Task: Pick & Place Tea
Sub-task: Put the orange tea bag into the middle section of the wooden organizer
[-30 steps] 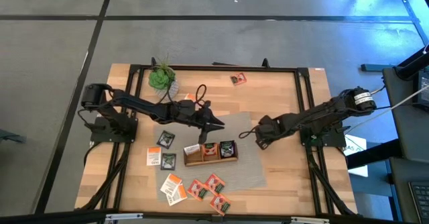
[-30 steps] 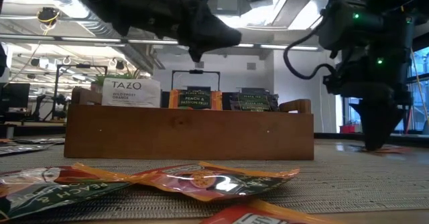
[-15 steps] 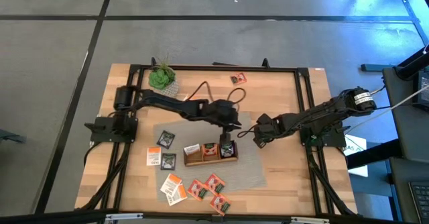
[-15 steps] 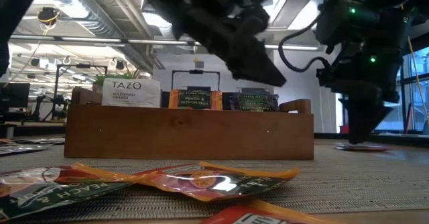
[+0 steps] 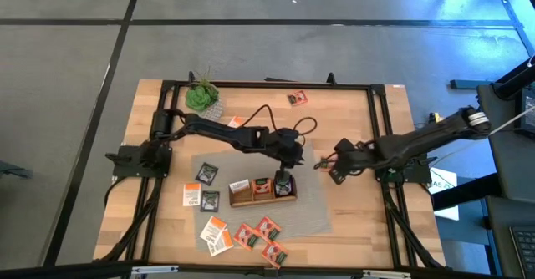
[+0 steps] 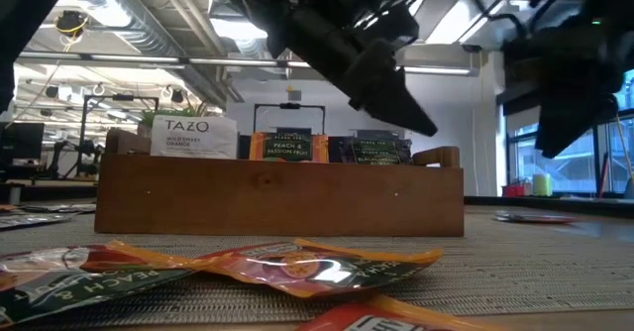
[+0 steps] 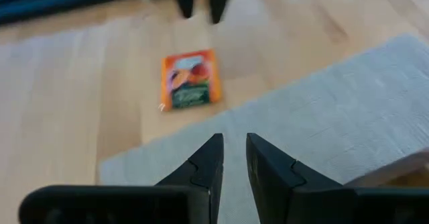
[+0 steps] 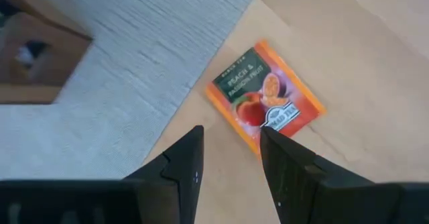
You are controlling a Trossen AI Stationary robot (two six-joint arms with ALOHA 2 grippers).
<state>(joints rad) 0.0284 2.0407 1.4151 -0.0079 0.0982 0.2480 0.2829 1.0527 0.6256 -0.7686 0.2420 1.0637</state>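
Both hands empty, slightly parted, over mat and bench

The left hand is held above the tray; the right hand is poised over an orange tea sachet lying on the bench beside the mat.

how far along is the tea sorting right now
Partly done: the wooden tray already holds sachets in all three compartments. In hand: nothing. The left gripper hangs empty over the tray's right end, and the right gripper is open above an orange sachet. Left: that one and the loose sachets near the front.
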